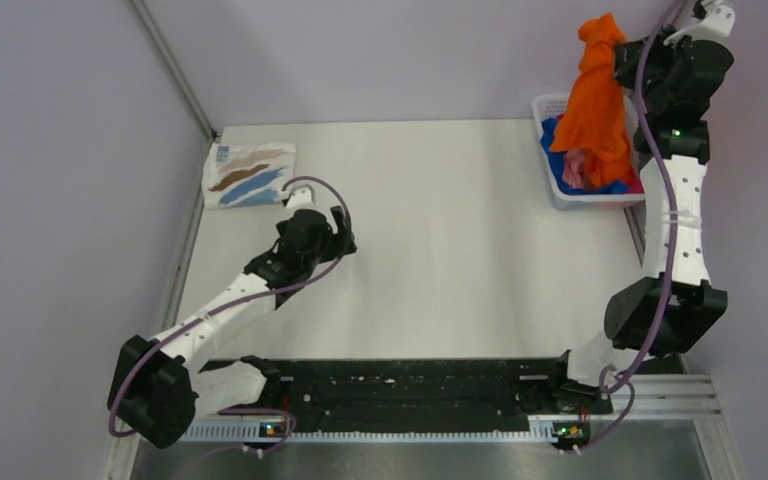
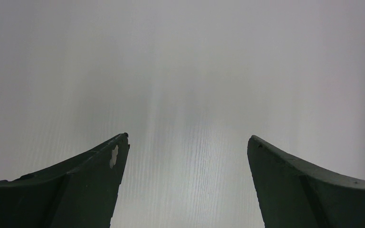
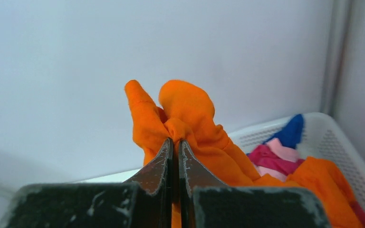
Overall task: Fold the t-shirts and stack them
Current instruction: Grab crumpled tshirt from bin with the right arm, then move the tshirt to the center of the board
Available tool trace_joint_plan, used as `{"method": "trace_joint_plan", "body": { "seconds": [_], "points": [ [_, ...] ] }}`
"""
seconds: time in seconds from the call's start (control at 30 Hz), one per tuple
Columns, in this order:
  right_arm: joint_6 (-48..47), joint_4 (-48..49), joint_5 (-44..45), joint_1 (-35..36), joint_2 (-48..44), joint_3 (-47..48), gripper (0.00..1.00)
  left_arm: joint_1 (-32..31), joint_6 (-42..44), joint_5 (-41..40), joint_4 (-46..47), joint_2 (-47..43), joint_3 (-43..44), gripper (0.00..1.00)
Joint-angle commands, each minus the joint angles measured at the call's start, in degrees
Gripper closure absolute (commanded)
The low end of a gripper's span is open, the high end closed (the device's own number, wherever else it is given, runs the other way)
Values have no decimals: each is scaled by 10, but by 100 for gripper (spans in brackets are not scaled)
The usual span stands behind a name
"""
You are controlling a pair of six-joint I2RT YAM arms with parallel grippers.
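While the right gripper [image 3: 176, 141] is clamped tight on a bunched-up bit of the orange t-shirt [image 1: 597, 110], you can't really see its fingertips from the top camera, since the cloth and the wrist cover them. Only the wrist view shows the two fingers pressed together with orange fabric squeezed between them. The shirt hangs up high over the white basket [image 1: 550, 104] at the far right corner of the table [image 1: 460, 260]. Its lower end drapes down into the basket, so a good chunk of what's inside is covered. Peeking out are a blue shirt [image 3: 292, 129], a pink shirt [image 3: 279, 148] and a magenta shirt [image 3: 265, 159], all crumpled, and I can't tell where one ends and the next starts. Over at the far left corner, the white t-shirt with brown and blue streaks [image 1: 250, 173] lies folded flat. The left gripper [image 2: 187, 138] hangs over bare table near it but not touching, fingers spread wide with nothing between them. Its wrist view cuts the fingers off at the bottom edge.
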Motion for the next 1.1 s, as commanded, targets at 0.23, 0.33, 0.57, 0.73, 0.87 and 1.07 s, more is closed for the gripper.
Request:
{"method": "trace_joint_plan", "body": {
  "seconds": [0.23, 0.33, 0.57, 0.73, 0.87, 1.07],
  "points": [
    [30, 30, -229, 182, -45, 107, 100, 0, -18, -7, 4, -49, 5, 1],
    [37, 23, -266, 238, -17, 145, 100, 1, -22, -21, -12, -67, 4, 1],
    [17, 13, -293, 339, 41, 213, 100, 1, -42, -102, -54, -120, 0, 1],
    [38, 36, -317, 349, 58, 213, 100, 1, -49, -135, -94, -151, 6, 1],
    [8, 28, -308, 349, 29, 134, 100, 0, -57, -135, -103, -159, 3, 1],
    [-58, 51, -178, 332, -97, -253, 94, 1, -71, -129, -112, -139, -2, 1]
  ]
}}
